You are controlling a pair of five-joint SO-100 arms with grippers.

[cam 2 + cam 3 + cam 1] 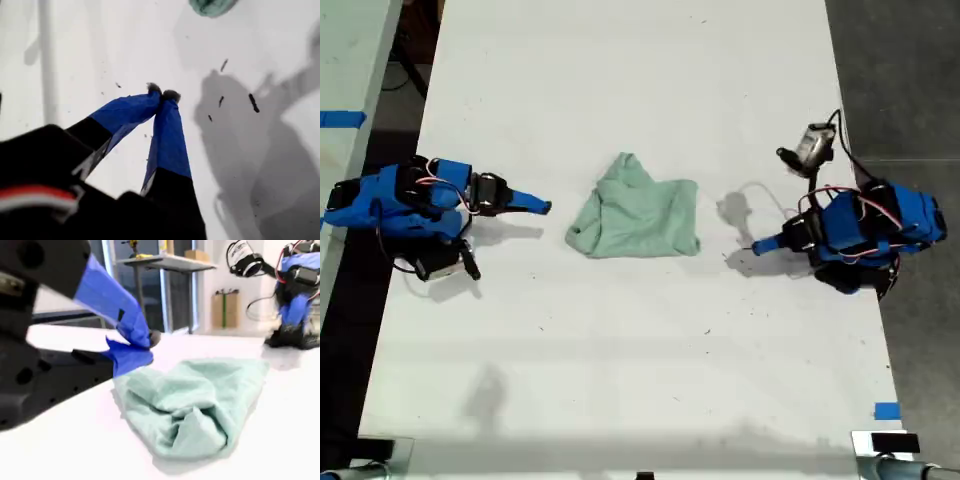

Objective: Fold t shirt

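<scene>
Resting clear of the bundled t shirt [636, 221], first gripper [163, 94] and second gripper [142, 342] both clenched empty, awaiting a fold.

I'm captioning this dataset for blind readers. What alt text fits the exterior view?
A crumpled mint-green t shirt lies mid-table on a white table, untouched. A blue arm sits at each side, my second gripper at the view's left and my first gripper at its right, both shut and empty.
</scene>
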